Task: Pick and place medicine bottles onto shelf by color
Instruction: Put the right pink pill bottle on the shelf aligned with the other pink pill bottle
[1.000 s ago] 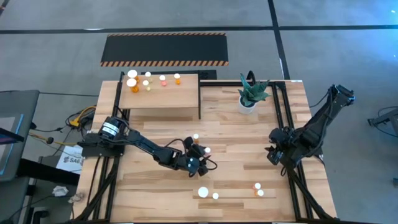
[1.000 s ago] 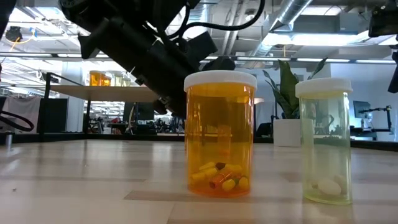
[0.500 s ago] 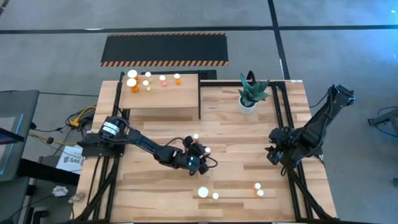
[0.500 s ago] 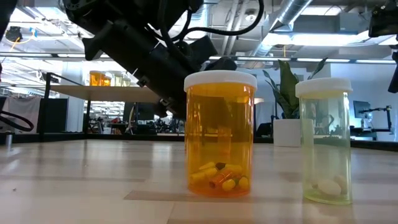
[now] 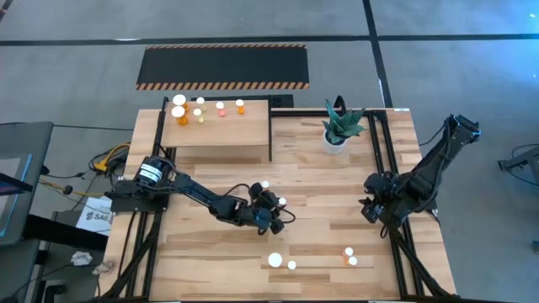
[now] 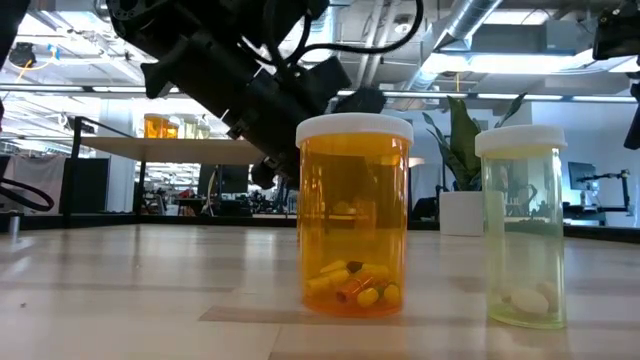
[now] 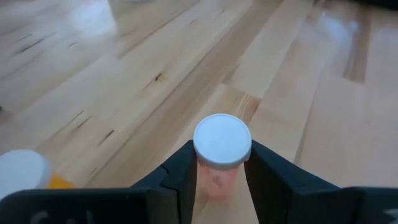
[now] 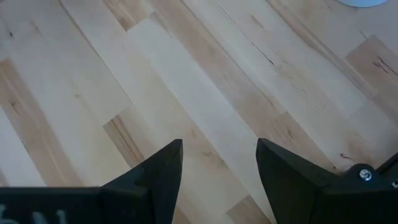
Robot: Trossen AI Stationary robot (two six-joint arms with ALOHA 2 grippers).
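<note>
Medicine bottles stand in three groups. Six sit along the back of the shelf [image 5: 221,126] top: two larger orange ones [image 5: 179,110] at the left end, then four tiny ones toward the right. Near the middle of the surface [image 5: 320,202] are two white caps, one of them the pinkish bottle [image 7: 219,155] that the left gripper's [image 7: 219,186] fingers [image 7: 180,177] press from both sides, just under its cap. Four more stand near the front edge: a larger orange bottle [image 6: 354,215] with capsules inside, a pale yellowish one [image 6: 523,226] beside it, and two tiny ones [image 5: 349,257] to the right. The right gripper [image 8: 217,165] hangs over bare wood at the right side, fingers apart with nothing between them. Broad open wood lies between the groups. A potted plant [image 5: 338,128] stands at the back, right of the shelf.
</note>
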